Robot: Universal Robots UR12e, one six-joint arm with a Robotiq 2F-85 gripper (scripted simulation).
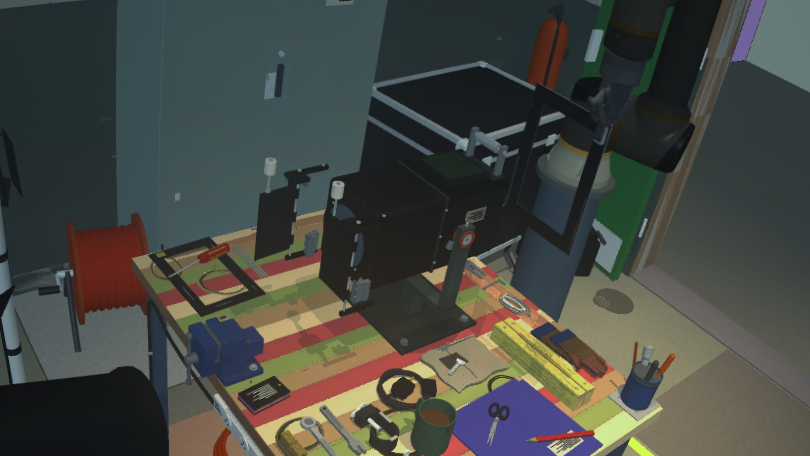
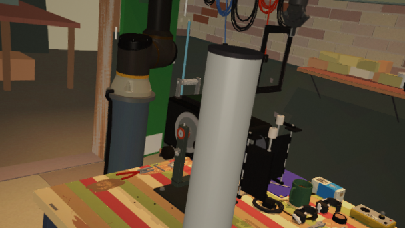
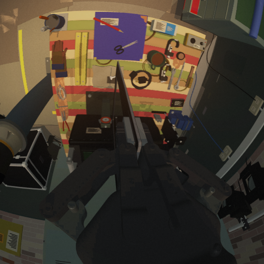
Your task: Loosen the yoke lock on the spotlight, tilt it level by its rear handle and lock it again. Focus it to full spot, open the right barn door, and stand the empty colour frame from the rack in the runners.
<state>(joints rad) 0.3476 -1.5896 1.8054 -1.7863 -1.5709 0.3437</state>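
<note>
The empty black colour frame (image 1: 561,170) hangs high in the air behind and to the right of the spotlight (image 1: 397,226), clear of it. My gripper (image 1: 602,110) is clamped on the frame's upper right corner, well above the bench, and the frame (image 2: 274,60) dangles below it, seen edge-on by the wrist camera (image 3: 123,98). The black spotlight sits level on its yoke post, with the red yoke lock (image 1: 466,238) on its side. Its rear handle (image 1: 482,144) points away from the bench front, and the front runners (image 1: 348,249) face left.
Behind the spotlight stands a black flight case (image 1: 453,107) and the arm's grey pedestal (image 1: 555,238). The spotlight's open barn door stands at the bench's back left, with another frame and a screwdriver (image 1: 204,272) lying flat beside it. A vise, mug, scissors and tools fill the front.
</note>
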